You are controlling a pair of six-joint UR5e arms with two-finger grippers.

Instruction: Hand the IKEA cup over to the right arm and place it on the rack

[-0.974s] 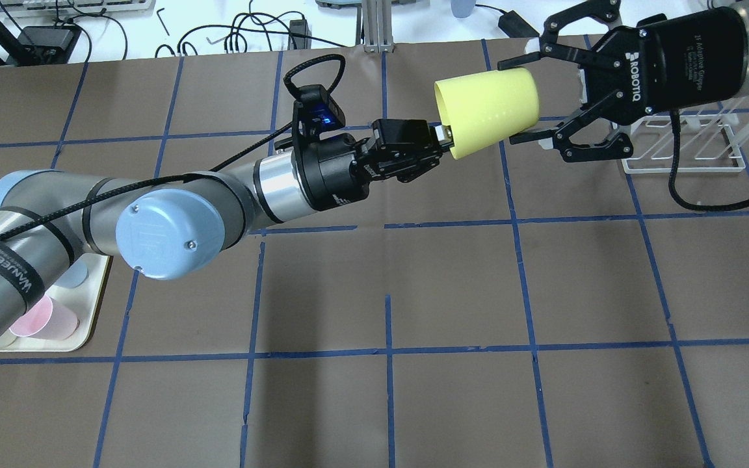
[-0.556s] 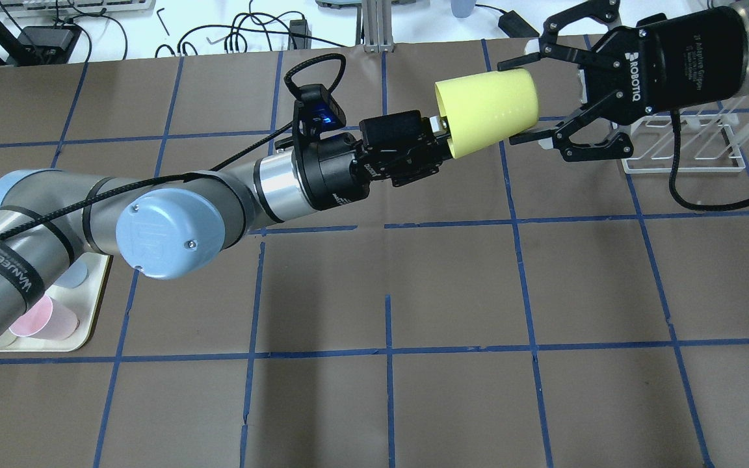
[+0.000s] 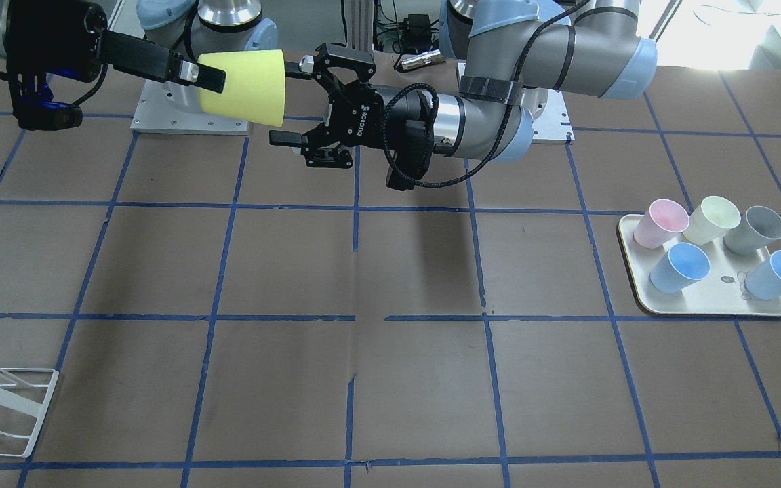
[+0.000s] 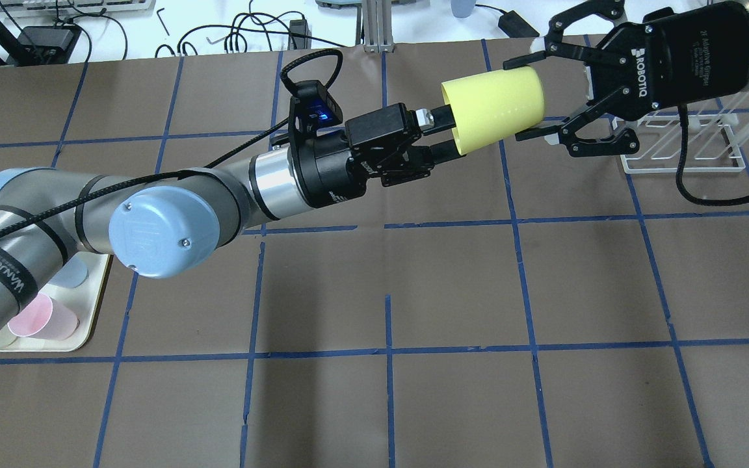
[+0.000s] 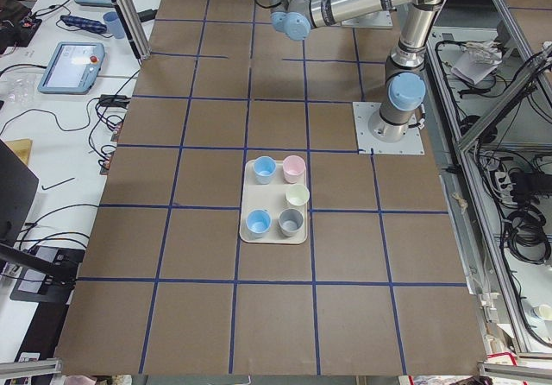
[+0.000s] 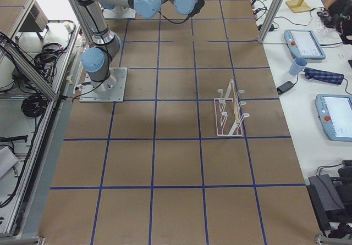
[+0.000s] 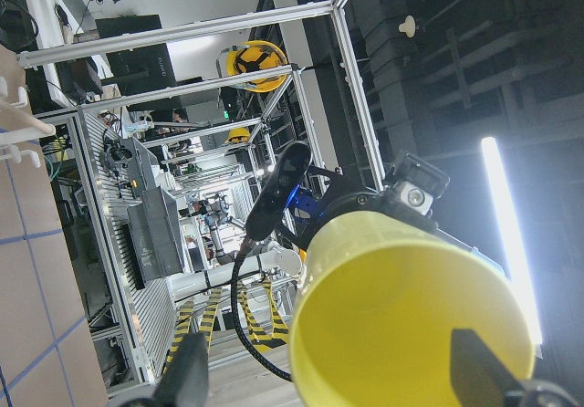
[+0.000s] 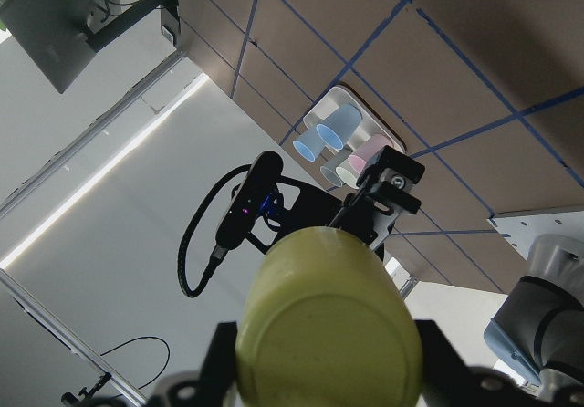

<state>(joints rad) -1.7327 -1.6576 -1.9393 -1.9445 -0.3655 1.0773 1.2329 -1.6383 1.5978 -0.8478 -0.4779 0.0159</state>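
Note:
The yellow IKEA cup (image 4: 491,107) lies sideways in the air above the table's far side, also in the front view (image 3: 245,88). My right gripper (image 4: 521,99) is shut on its base end, one finger on each side; the right wrist view shows the cup's bottom (image 8: 328,334) between the fingers. My left gripper (image 4: 447,131) is open at the cup's rim, its fingertips (image 3: 293,68) spread. The left wrist view looks into the cup's mouth (image 7: 411,325). The white wire rack (image 4: 680,146) stands behind the right gripper, also in the right view (image 6: 231,113).
A cream tray (image 3: 702,305) holds pink, cream, grey and two light blue cups at the robot's left; it also shows under the left arm in the overhead view (image 4: 88,312). Cables and devices lie beyond the table's far edge (image 4: 251,32).
My left gripper has opened and let go of the cup's rim. The right gripper, still holding the cup, has shifted slightly to the right and away.

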